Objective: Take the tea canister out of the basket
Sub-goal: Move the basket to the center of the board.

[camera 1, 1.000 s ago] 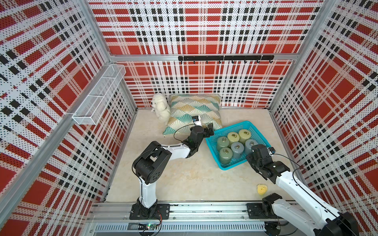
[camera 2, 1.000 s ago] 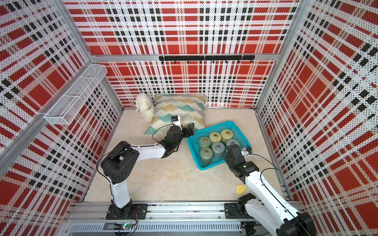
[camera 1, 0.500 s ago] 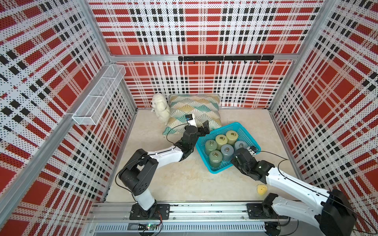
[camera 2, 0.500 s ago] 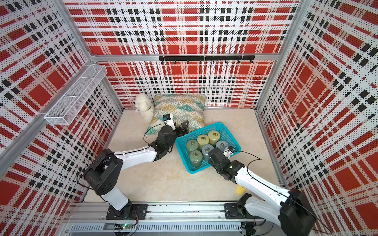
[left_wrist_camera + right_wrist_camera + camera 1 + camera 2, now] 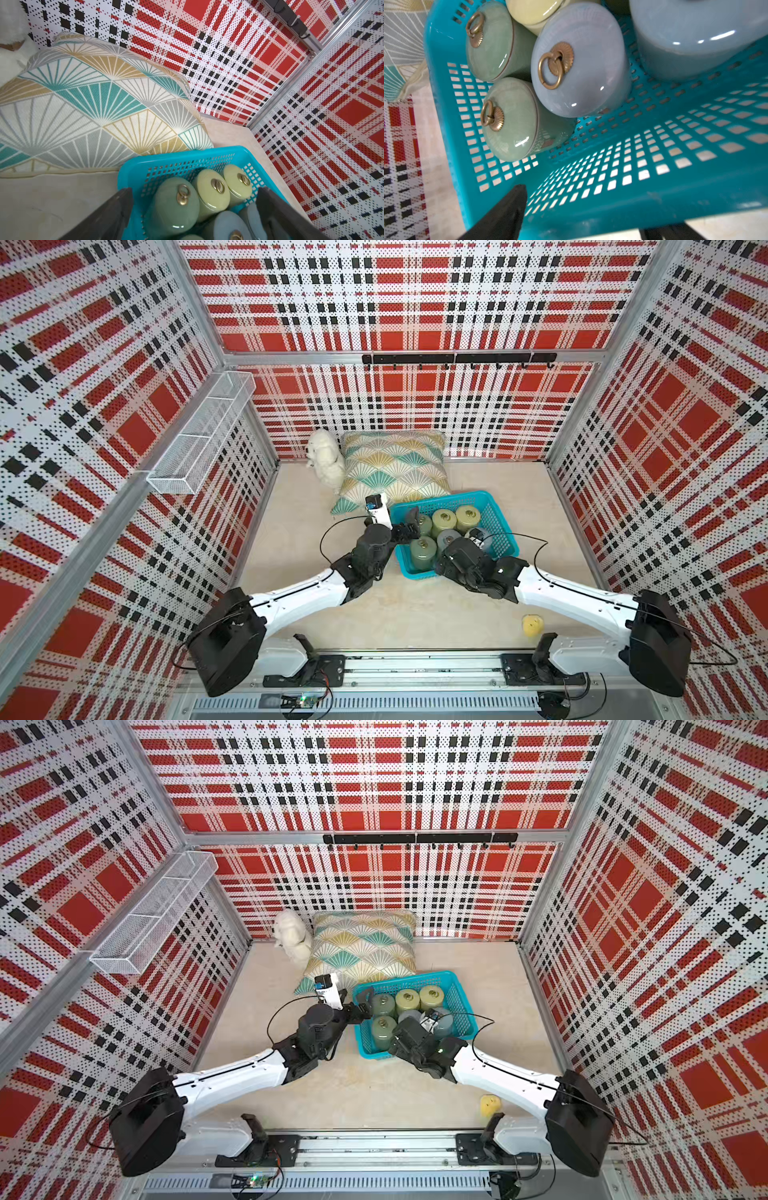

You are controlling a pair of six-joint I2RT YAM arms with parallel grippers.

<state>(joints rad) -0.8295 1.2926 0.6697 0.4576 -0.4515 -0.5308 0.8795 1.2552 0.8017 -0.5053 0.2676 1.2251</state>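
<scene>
Left arm [image 5: 299, 597] is raised and stretched out. The left gripper [image 5: 411, 524] is spread wide at the basket's [image 5: 449, 501] 9 o'clock rim, both fingers above it, holding nothing. Right arm [image 5: 561, 593] is reaching in from 5 o'clock. The right gripper [image 5: 591, 212] is hanging unclenched and empty over the 6 o'clock wall. Tea canisters [image 5: 443, 522] are all sitting upright in the basket.

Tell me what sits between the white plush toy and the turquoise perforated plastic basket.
The fan-patterned fabric cushion lies between the white plush toy and the turquoise basket, seen in both top views.
</scene>
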